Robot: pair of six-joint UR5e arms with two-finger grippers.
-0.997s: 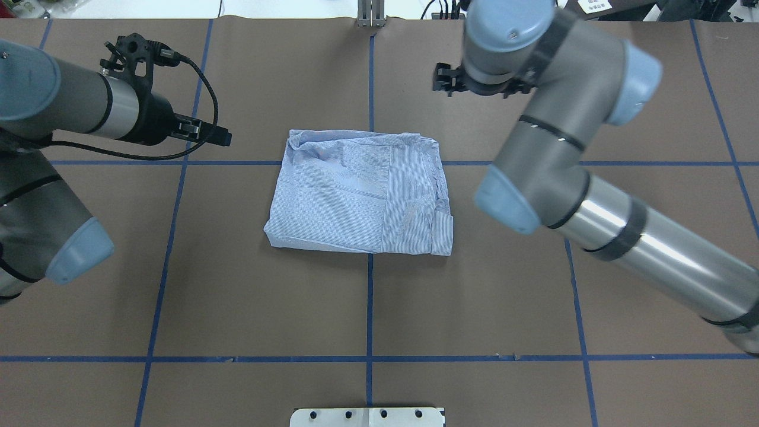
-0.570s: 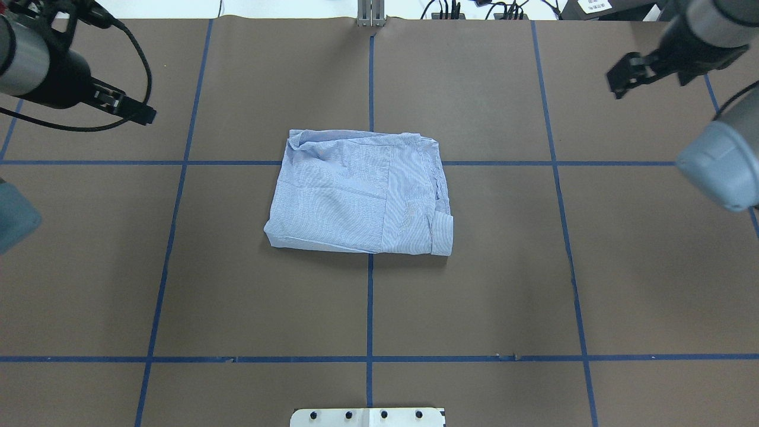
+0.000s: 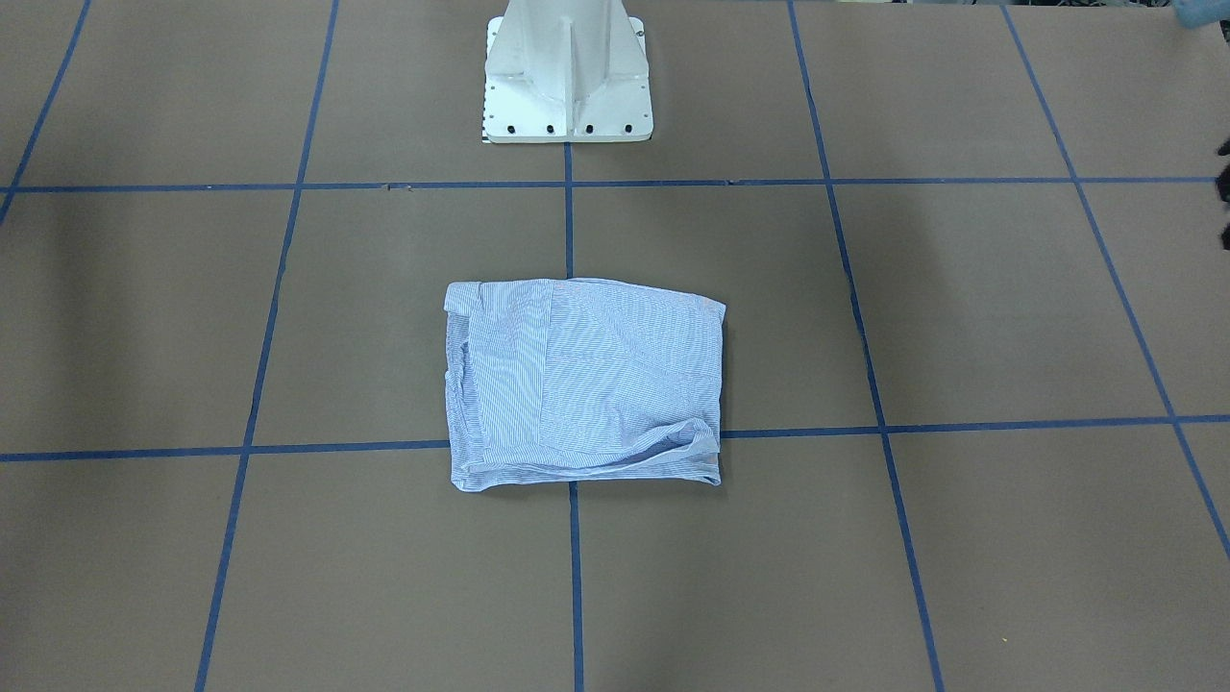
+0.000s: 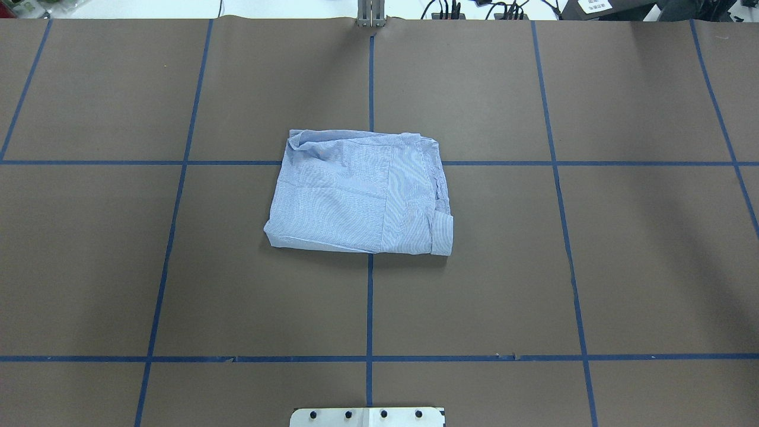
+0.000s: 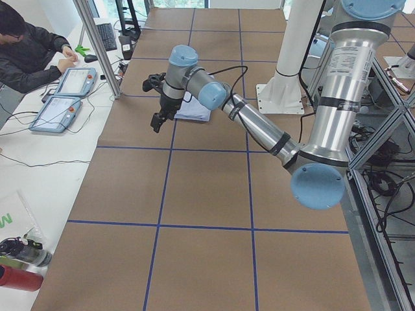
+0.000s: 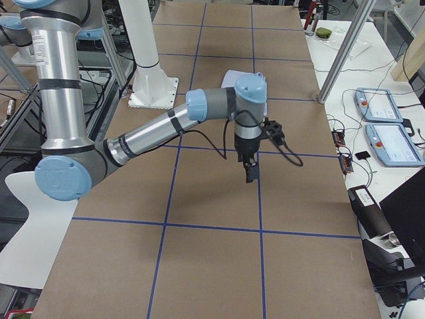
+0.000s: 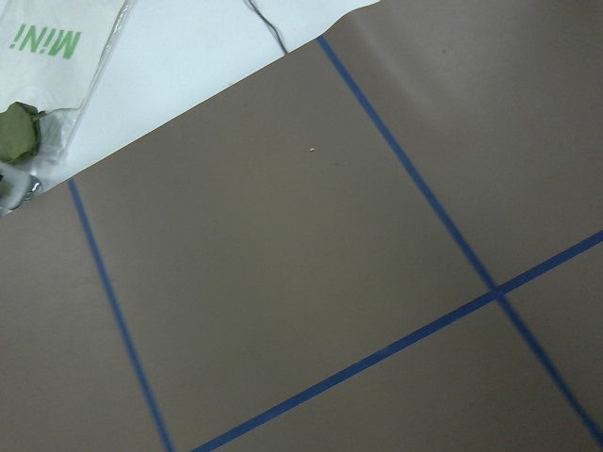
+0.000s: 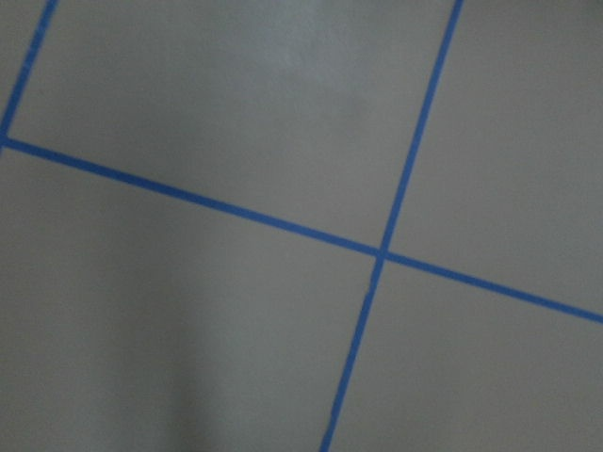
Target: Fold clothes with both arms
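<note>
The clothes are one light blue striped shirt [image 4: 359, 193], folded into a rough rectangle and lying flat at the middle of the table [image 3: 584, 384]. Neither gripper touches it. In the exterior left view my left gripper [image 5: 156, 122] hangs above the table, off to the shirt's [image 5: 194, 110] side. The right gripper [image 6: 250, 174] likewise hangs over bare table, nearer the camera than the shirt [image 6: 231, 77]. From these side views I cannot tell whether either is open or shut. Both wrist views hold brown table cover and blue tape, the left one also a plastic bag and white desk past the table's edge.
The white pedestal base [image 3: 567, 86] stands behind the shirt on the robot's side. Blue tape lines [image 4: 369, 308] grid the brown cover. A person sits at a side desk with teach pendants [image 5: 65, 81]. A plastic bag [image 7: 47, 56] lies past the table's edge.
Both arms have swung outward and left the overhead view. The folded shirt has not moved.
</note>
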